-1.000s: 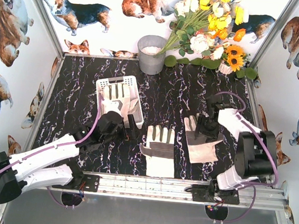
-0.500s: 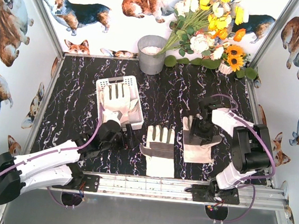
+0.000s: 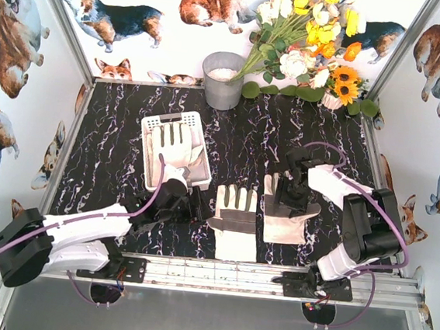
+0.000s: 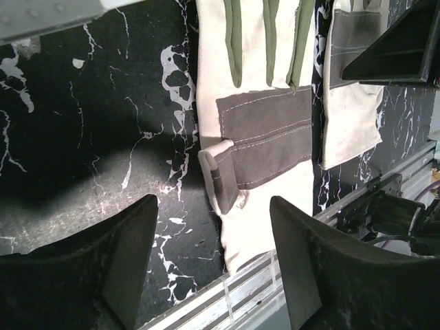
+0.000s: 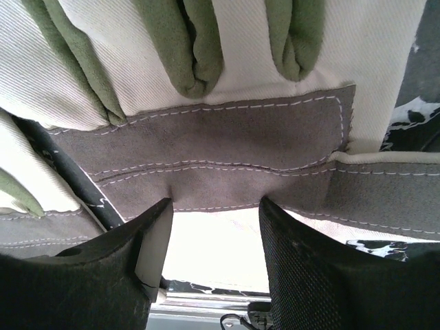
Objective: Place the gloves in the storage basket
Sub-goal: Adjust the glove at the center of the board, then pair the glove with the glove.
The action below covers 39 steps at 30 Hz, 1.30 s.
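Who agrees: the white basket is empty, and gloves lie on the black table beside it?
Wrong on one point: the storage basket holds a glove, as the top external view shows. Other gloves do lie on the black table beside it.

Overhead camera and close wrist cameras share gloves (image 3: 234, 221).

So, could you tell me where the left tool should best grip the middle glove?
Probably the thumb flap of the middle glove: it looks curled off the table on the left tool's side, while the rest lies flat. Come from above.
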Each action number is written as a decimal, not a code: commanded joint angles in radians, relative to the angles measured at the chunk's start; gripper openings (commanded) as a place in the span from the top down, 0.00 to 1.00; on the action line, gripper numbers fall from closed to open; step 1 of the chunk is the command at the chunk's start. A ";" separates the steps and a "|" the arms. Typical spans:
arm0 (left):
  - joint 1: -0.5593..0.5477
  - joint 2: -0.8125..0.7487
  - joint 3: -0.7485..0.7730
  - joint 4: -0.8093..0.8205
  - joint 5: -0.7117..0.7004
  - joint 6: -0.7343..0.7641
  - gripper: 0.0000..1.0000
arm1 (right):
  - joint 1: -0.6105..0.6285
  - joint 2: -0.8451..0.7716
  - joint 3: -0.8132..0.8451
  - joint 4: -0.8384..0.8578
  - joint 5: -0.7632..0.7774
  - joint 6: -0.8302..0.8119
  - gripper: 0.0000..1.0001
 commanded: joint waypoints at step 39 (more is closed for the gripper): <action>-0.037 -0.072 0.079 0.301 -0.002 -0.163 1.00 | 0.814 -0.521 0.051 0.165 0.373 0.259 0.37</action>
